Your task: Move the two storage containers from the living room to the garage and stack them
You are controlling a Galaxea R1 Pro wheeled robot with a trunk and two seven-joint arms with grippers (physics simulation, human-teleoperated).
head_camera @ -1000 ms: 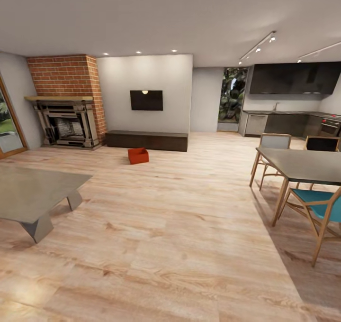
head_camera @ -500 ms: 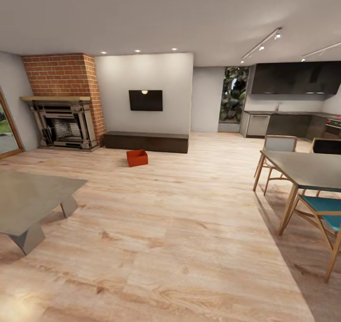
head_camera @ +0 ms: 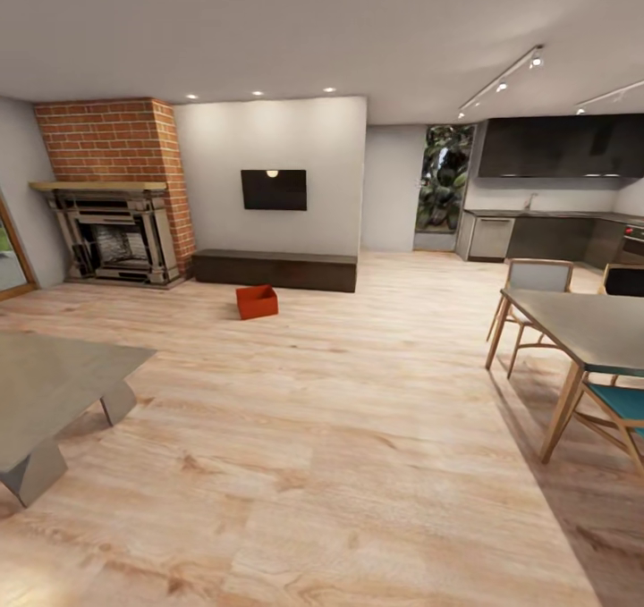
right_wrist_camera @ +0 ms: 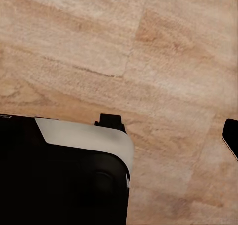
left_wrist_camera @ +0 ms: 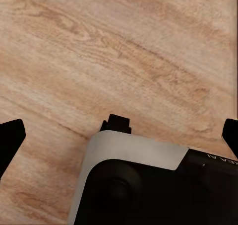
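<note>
Your storage container (head_camera: 257,302) sits far off at eleven o'clock (before the dark bench (head_camera: 275,269)), nearer your left gripper (left_wrist_camera: 119,135); both grippers spread wide, empty.

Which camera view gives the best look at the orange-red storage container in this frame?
The head view: the storage container sits far off on the wood plank floor, in front of the low dark bench under the wall TV. The two wrist views look down at floor planks and robot parts, so they add nothing about it.
</note>
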